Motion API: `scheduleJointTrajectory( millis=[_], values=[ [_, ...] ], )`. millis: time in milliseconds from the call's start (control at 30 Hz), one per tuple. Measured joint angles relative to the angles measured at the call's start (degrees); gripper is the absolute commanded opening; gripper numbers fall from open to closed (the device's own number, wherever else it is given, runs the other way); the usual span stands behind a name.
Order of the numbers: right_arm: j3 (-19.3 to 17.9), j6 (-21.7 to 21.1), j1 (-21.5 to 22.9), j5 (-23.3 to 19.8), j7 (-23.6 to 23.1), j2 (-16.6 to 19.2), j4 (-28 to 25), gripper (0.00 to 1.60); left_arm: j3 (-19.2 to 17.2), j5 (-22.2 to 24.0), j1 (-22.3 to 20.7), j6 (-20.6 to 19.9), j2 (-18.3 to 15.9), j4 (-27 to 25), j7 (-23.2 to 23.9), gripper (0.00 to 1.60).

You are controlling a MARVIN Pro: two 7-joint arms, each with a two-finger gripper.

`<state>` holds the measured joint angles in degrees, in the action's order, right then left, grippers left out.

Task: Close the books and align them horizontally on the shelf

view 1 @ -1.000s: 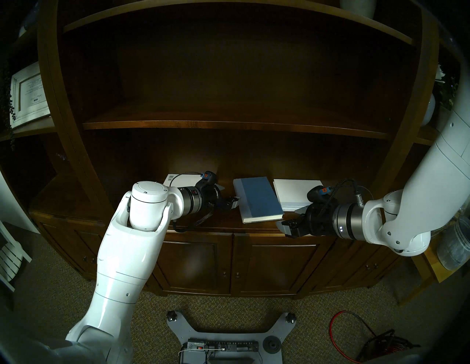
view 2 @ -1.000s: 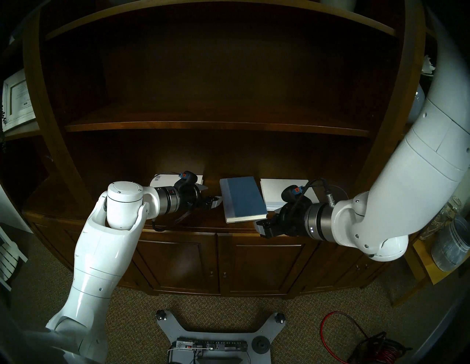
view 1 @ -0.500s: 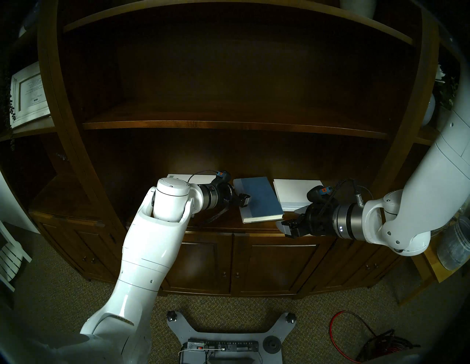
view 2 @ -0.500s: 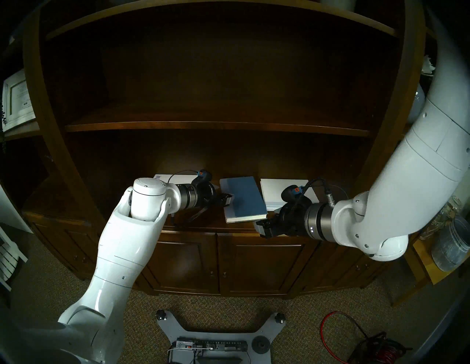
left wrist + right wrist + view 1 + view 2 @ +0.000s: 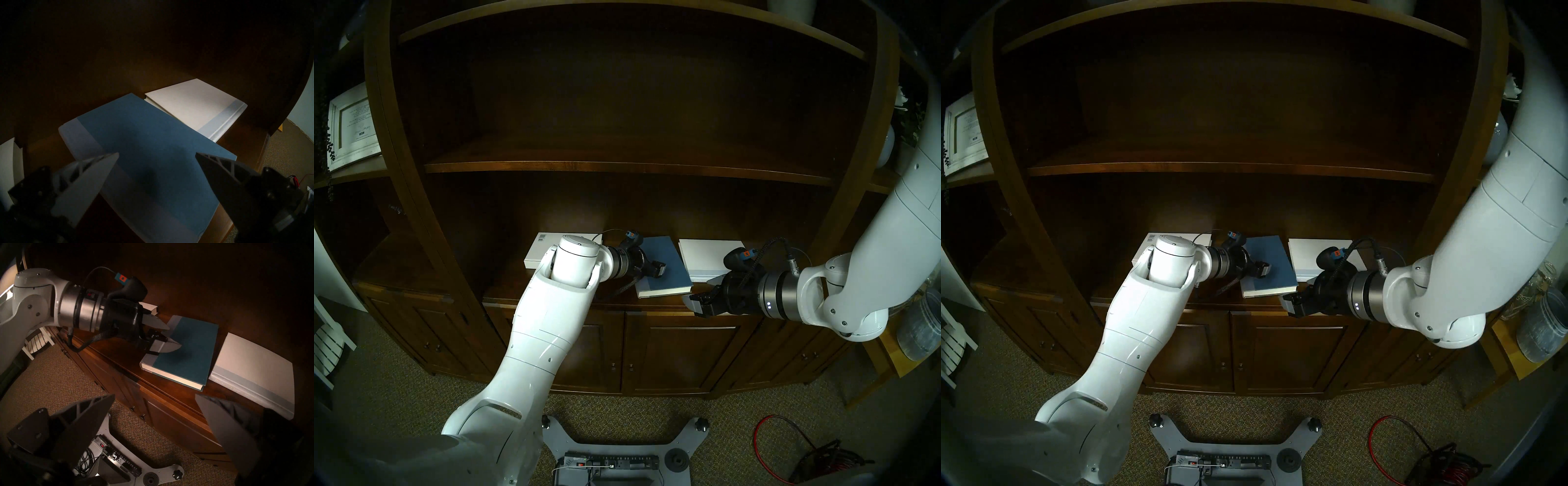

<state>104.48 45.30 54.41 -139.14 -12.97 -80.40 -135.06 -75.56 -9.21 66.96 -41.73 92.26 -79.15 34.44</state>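
Right fingers: At the front lip of the worktop (image 5: 667,302), right of the blue book (image 5: 670,268) and nearer us than it, our right gripper (image 5: 702,293) has its fingers spread and holds nothing.

Left fingers: Our left gripper (image 5: 173,337) is over the blue book's cover, by its pale spine strip, with fingers spread. We cannot tell whether the lower tip touches the cover.

Blue book: Closed and flat at mid-worktop. It is skewed, and its page edge reaches closer to the front than its neighbours do.

Strip book: The white book with the pale blue strip (image 5: 711,254) lies closed just right of the blue book, spine toward us.

Barcode book: The white book with the barcode (image 5: 539,251) lies closed left of the blue book, apart from it and set back, partly behind our left arm.

Progress: We judge the closing done, since all three covers are down. The lining-up remains, and the blue book is the one out of line.

Cabinet doors (image 5: 588,353): Shut, below the blue book, with their contents hidden.

Jar (image 5: 921,325): A translucent jar stands well right of the blue book, off the worktop. We cannot tell its contents.
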Motion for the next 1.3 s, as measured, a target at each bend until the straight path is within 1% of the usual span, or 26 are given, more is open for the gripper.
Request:
scheduleJointTrajectory(
  millis=[100,333,500,700,867,900,1067,1300],
  values=[
    [0.0,0.0,0.0,-0.03,0.01,0.01,0.01,1.6,0.27,-1.05,-1.36,0.09,1.04,2.9,-0.81,1.6],
    [-0.01,0.0,-0.01,-0.06,0.03,0.02,0.02,1.6,-0.19,-2.55,-3.52,0.31,2.47,6.67,-2.0,1.6],
    [-0.01,0.0,-0.01,-0.08,0.03,0.03,0.03,1.6,-1.21,-3.48,-5.35,0.64,3.24,9.19,-2.7,1.6],
    [-0.01,0.0,-0.01,-0.12,0.05,0.04,0.04,1.6,-3.36,-3.85,-7.51,1.77,3.56,12.91,-2.94,1.6],
    [-0.01,0.0,-0.01,-0.15,0.06,0.05,0.04,1.6,-4.94,-3.63,-9.32,2.8,3.6,15.75,-2.2,1.6],
    [-0.01,0.0,-0.01,-0.17,0.07,0.05,0.04,1.6,-5.39,-3.57,-10.14,3.29,3.6,17.05,-1.74,1.6],
    [-0.01,0.01,0.0,-0.2,0.09,0.06,0.04,1.6,-5.93,-3.56,-11.95,4.52,3.58,20.02,-0.64,1.6],
    [-0.02,0.01,0.0,-0.26,0.14,0.08,0.04,1.6,-6.26,-3.58,-14.43,7.33,3.57,24.34,0.76,1.6]
  ],
)
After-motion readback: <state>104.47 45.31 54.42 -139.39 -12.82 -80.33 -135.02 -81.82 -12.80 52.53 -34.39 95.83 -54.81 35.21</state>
